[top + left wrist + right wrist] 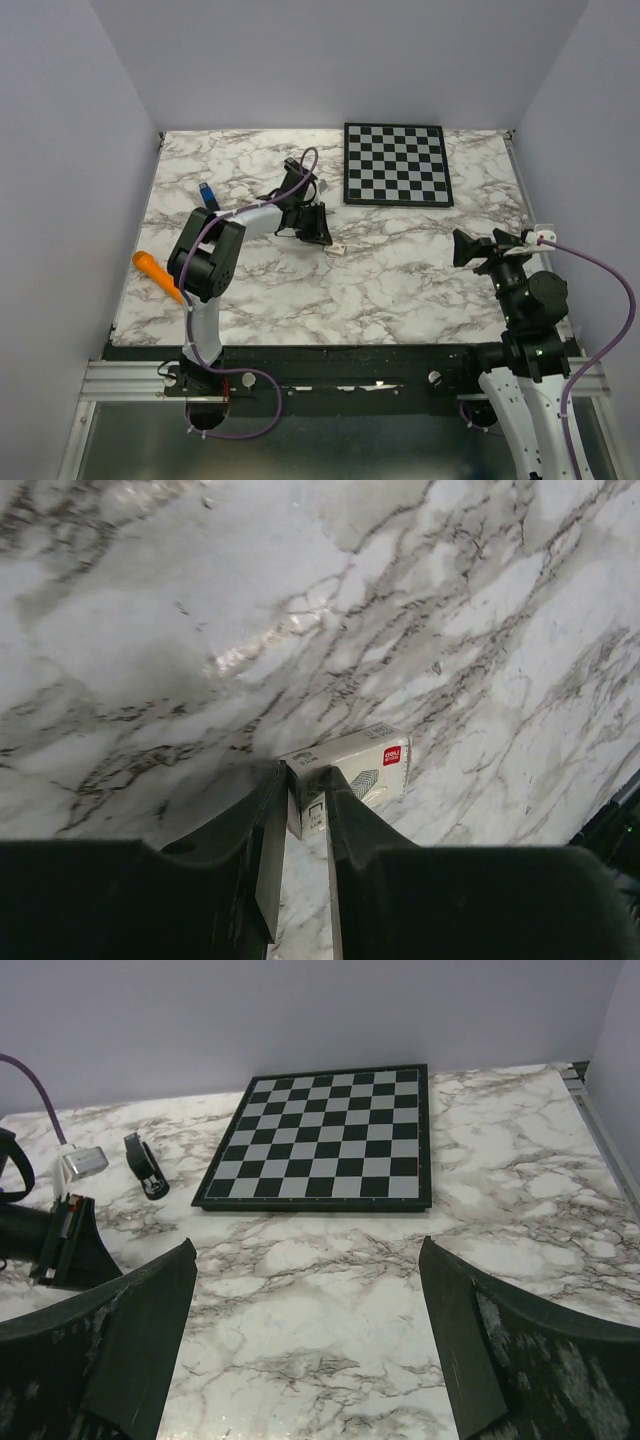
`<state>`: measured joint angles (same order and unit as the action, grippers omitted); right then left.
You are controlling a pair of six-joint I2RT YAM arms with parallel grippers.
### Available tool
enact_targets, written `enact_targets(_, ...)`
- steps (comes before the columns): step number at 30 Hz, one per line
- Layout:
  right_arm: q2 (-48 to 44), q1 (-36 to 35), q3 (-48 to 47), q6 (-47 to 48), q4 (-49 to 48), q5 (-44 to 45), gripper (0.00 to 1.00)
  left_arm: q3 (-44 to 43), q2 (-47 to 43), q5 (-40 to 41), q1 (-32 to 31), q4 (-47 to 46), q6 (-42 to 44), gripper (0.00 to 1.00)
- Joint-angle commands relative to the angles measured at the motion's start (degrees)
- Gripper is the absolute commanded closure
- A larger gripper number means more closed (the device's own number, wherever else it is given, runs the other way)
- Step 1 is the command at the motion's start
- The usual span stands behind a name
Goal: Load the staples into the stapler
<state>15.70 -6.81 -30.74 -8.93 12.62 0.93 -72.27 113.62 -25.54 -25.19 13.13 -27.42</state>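
Our left hand (305, 810) is down to a slit, seemingly pinching the near end of the small white cardboard box with a red label (355, 763), which lies flat on the marble counter (200, 630). We see no bare staples; presumably they're inside. The black stapler (147, 1165) lies just beyond that arm, left of the black-and-white chessboard (330, 1135). Our right hand (310, 1360), gaping and empty, sits well apart.

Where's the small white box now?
Centre-left in the top view, on the table: the small white box lies with its end between the fingertips of the left hand, nearer than the chessboard.
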Motion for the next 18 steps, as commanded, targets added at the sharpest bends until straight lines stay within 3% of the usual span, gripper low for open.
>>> enact_targets(1,0.6,-0.4,0.6,0.2,-1.5,-0.6,0.0,3.4,-0.2,-1.7,-3.7,1.3,-0.1,0.73)
enact_targets(12,2.1,-0.8,0.0,-1.7,0.0,-5.7,0.0,19.1,-9.6,2.0,-11.7,-10.8,-15.4,0.72)
enact_targets(18,9.0,-0.8,-2.0,-3.3,2.7,-15.8,0.0,26.1,-13.2,3.6,-14.4,-22.3,-25.0,0.71)
